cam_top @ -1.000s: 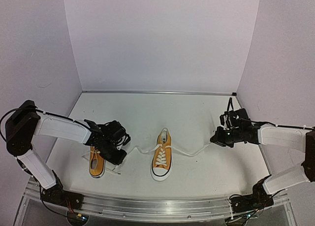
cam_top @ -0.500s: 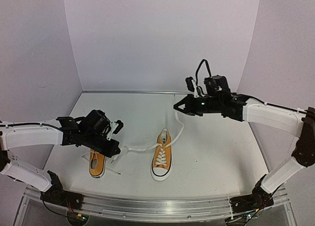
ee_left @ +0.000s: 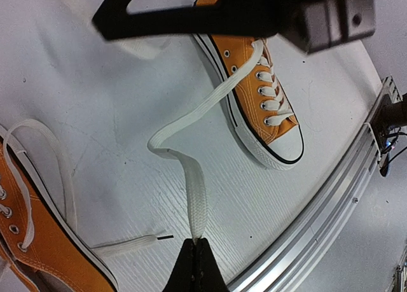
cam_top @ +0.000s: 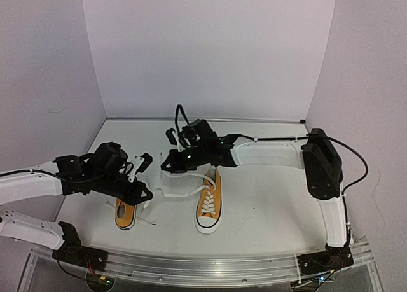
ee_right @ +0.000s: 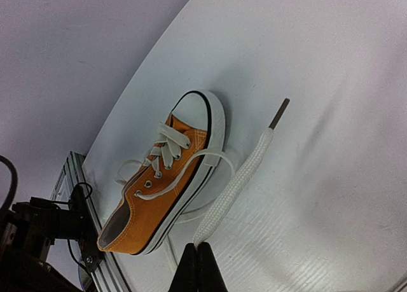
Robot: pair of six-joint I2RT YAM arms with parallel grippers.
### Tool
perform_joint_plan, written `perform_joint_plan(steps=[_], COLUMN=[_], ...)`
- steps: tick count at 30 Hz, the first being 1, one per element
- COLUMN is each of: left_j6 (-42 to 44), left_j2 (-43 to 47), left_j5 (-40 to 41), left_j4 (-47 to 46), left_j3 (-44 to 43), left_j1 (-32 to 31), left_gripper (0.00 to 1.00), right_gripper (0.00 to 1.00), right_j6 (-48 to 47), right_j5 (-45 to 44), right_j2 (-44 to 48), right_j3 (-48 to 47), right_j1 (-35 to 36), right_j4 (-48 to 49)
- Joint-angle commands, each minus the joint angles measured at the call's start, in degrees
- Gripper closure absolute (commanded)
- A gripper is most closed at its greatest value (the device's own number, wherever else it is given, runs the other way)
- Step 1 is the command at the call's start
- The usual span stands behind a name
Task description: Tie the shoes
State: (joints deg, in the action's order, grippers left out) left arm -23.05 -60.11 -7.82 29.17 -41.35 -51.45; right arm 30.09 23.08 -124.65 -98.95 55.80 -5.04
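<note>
White laces are pinched tight in the left fingers and in the right fingers. One orange sneaker lies just beside the left fingers and the other to the right of both, near the front rail. Open surface stretches beyond.

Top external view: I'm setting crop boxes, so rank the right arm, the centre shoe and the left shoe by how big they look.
1. right arm, by far largest.
2. centre shoe.
3. left shoe: looks smaller only because the left arm covers part; otherwise alike.
</note>
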Motion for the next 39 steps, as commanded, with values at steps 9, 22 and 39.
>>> perform_joint_plan(steps=[9, 22, 39], left_j6=[-1.11, -2.0, -12.78], left_j2=[1.32, -3.94, -13.47], left_j5=[-2.4, -4.03, 1.73], left_j4=[0.02, -7.3, -18.06], left_j3=[0.58, -2.68, -8.59], left_j1=[-1.77, -1.9, -1.9], left_gripper=[1.0, 1.0, 1.0], right_gripper=[0.48, 0.6, 0.78], right_j6=[1.04, -6.51, -11.57], right_j5=[-0.11, -4.68, -5.78], right_j2=[3.62, 17.55, 12.08], right_j3=[1.38, 20.1, 19.13], right_j1=[0.6, -7.56, -7.66], right_j4=[-0.53, -8.94, -13.95])
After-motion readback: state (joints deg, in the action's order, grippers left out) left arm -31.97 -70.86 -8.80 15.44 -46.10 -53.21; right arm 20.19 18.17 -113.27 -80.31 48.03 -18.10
